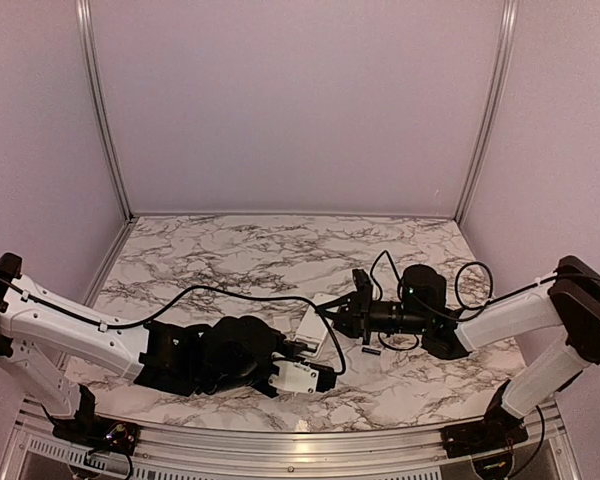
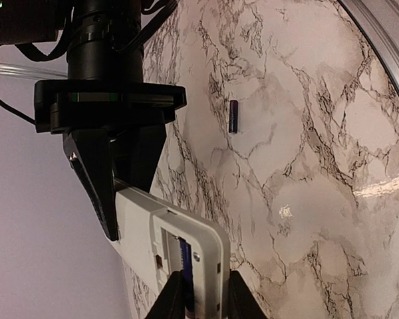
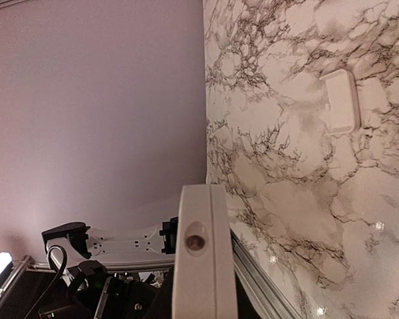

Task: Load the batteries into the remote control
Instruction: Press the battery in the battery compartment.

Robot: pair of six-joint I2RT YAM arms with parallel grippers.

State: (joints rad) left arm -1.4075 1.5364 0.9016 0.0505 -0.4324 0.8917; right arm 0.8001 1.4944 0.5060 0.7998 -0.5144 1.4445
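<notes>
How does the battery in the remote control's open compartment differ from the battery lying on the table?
The compartment battery sits inside the remote control; the loose battery lies on the marble table. The compartment battery is partly hidden by the compartment wall; the loose battery shows whole. The compartment battery lies between the fingers of the left tool; the loose battery has nothing touching it. Both are slim dark cylinders.

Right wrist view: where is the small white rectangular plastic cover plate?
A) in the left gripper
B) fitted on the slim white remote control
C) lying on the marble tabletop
C: the cover plate lies flat on the marble tabletop, apart from the remote control, whose battery compartment shows open.
</notes>
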